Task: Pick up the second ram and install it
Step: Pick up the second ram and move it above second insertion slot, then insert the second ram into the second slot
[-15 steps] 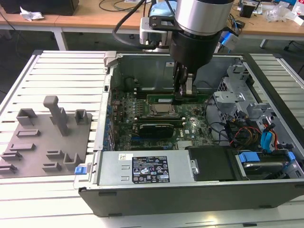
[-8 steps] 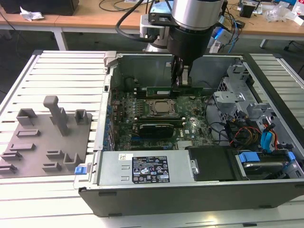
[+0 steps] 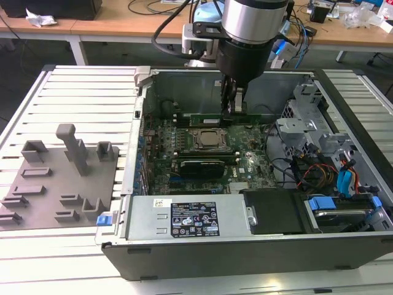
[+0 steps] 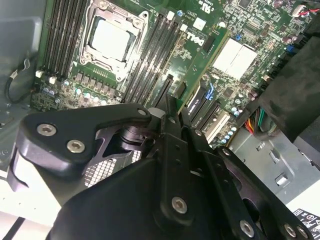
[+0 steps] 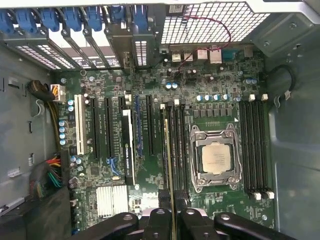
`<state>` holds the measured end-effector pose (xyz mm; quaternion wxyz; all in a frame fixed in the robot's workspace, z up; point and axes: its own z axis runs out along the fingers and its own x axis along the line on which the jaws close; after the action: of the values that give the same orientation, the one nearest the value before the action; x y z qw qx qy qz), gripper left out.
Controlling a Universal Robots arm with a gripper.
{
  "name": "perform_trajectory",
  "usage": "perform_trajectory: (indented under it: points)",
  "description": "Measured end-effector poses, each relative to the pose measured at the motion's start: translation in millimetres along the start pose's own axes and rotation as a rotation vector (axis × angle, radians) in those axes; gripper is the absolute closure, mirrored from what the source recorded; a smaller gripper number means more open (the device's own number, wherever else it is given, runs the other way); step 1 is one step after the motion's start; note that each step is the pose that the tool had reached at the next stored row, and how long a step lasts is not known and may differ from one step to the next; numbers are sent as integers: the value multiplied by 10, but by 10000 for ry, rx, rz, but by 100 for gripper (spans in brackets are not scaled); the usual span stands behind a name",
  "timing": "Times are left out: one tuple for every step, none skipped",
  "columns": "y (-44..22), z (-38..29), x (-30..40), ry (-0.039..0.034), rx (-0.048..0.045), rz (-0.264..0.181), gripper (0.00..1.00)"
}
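Down inside the open computer case (image 3: 245,258), at about one o'clock from the processor socket (image 3: 209,139) as the exterior view shows it, my gripper (image 3: 234,108) stands upright. Its fingers are pinched on the top edge of the second ram (image 3: 206,116), close to the middle of its length. In the first wrist view the stick (image 5: 169,160) shows edge-on as a thin pale line running away from between my fingertips (image 5: 160,220). It lies along the bank of black memory slots (image 5: 180,145) just beside the socket. Whether it is already bottomed in its slot I cannot tell. To do this well, I judge the board must be dead upright and parallel to the slot, with both ends going down together. A tilt would bind one end and load the contacts. My hold near the middle suits an even push, so pressure ought to go straight down, gently, with no twist from my wrist. Over at nine o'clock from the case, well apart from me, sits the grey fixture tray (image 3: 43,184).
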<state>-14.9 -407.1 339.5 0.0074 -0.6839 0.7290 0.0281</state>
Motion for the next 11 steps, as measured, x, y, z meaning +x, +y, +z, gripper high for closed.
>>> perform_trajectory:
  points:
    - [0, 1, 0, 0, 0, 0, 86]
    - [0, 1, 0, 0, 0, 0, 86]
    - [0, 1, 0, 0, 0, 0, 86]
    - [0, 2, 0, -1, 0, 0, 86]
    - [-1, 2, 0, 0, 0, 0, 86]
    - [-1, 2, 0, 0, 0, 0, 86]
    - [-1, 3, 0, 0, 0, 0, 86]
    - [-1, 3, 0, 0, 0, 0, 86]
    - [-1, 6, 0, -1, 0, 0, 86]
    - [-1, 16, 0, 0, 0, -1, 86]
    - [-1, 21, 0, 0, 0, -1, 86]
